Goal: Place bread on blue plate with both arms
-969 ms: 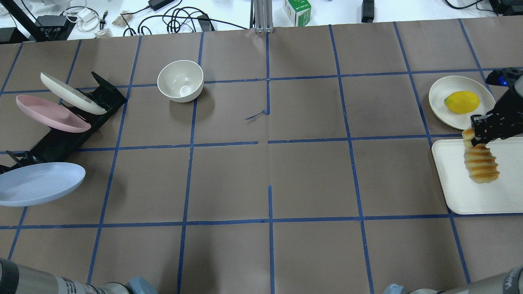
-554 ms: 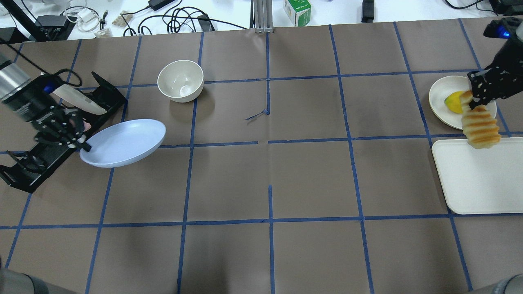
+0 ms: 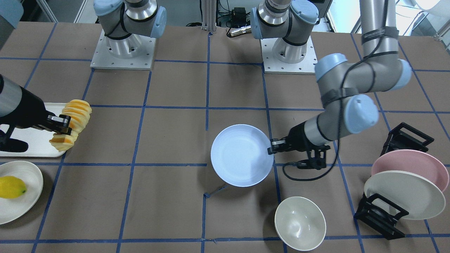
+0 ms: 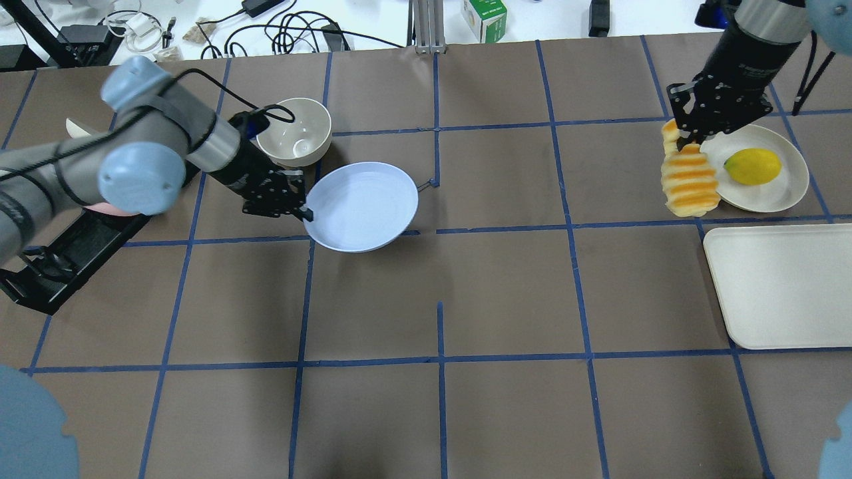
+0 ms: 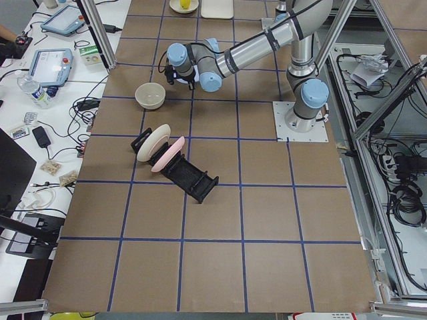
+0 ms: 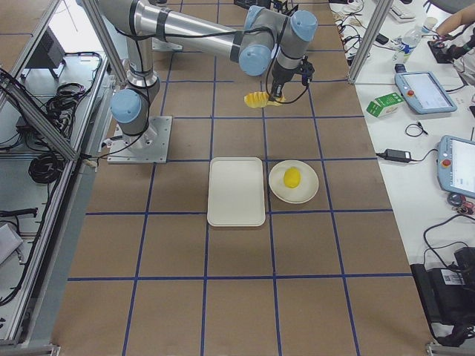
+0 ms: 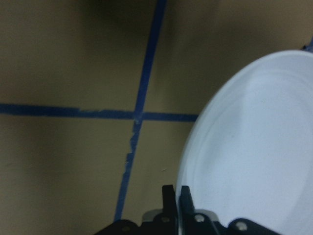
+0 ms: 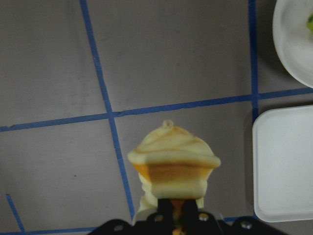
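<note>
From the front, the left gripper (image 3: 271,147) pinches the thin rim of the blue plate (image 3: 239,154). It is a round, smooth, shallow dish held near the middle of the brown table (image 3: 168,137), which has blue tape lines. The right gripper (image 3: 65,127) squeezes the bread (image 3: 79,109), a bumpy loaf of joined slices, orange on top and pale on the sides. The bread is well apart from the blue plate, at the table's end by the flat white tray (image 3: 31,146). A smooth yellow lemon (image 3: 11,187) lies on a round cream dish (image 3: 30,196). A deep cream bowl (image 3: 299,223) stands near the blue plate. A pink plate (image 3: 411,163) and a cream-white plate (image 3: 404,195) lean in a black rack (image 3: 381,214). From above, the stripy bread hangs down from its gripper, just beside the lemon's dish. From the left end, the near arm reaches out past the bowl. From the right end, the bread is a small yellow lump under the near arm, away from the tray. The left wrist view shows two thin black fingers shut tight on the dull blue rim. The right wrist view shows the fingers pressed on the loaf's end, with the loaf hanging over crossed tape lines
</note>
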{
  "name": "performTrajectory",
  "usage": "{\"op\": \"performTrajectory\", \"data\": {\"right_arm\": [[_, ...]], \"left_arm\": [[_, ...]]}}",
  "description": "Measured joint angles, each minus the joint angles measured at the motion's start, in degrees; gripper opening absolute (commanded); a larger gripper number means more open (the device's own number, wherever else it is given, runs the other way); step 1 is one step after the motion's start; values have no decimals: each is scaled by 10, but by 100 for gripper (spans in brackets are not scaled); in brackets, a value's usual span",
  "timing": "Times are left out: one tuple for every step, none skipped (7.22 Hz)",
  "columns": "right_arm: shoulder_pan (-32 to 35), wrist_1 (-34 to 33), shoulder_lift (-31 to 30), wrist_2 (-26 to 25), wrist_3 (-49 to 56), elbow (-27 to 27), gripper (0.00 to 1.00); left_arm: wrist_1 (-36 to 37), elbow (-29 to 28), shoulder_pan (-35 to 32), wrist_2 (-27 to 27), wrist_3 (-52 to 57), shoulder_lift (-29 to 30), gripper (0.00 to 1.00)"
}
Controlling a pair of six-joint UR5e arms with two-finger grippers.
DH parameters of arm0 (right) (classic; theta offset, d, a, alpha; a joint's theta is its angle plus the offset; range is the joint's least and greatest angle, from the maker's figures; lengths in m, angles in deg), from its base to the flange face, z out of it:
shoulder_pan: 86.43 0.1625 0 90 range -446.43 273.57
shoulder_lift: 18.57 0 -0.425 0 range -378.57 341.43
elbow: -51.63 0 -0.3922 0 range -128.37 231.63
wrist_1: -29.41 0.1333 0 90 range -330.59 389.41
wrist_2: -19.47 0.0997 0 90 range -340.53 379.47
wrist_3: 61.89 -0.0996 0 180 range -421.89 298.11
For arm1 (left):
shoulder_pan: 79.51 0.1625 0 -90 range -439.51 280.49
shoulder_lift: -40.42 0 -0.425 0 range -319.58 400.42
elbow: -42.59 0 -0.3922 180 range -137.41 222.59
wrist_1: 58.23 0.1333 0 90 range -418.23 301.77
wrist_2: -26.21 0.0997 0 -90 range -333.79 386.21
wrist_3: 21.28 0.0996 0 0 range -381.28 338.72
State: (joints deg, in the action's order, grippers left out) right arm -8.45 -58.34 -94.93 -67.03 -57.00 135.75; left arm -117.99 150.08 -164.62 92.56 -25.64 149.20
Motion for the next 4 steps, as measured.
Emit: {"op": "performTrajectory", "data": {"right_arm": [[23, 1, -4, 6, -17, 1, 0], [58, -1, -8, 8, -45, 2, 0], [106, -12, -8, 8, -93, 4, 0], [153, -34, 0, 7, -133, 5, 0]], "left_arm": [[107, 37, -48, 1, -75, 11, 0], [159, 56, -74, 2, -118, 23, 20], [179, 65, -86, 5, -137, 30, 58], [187, 66, -90, 19, -145, 31, 71]]}}
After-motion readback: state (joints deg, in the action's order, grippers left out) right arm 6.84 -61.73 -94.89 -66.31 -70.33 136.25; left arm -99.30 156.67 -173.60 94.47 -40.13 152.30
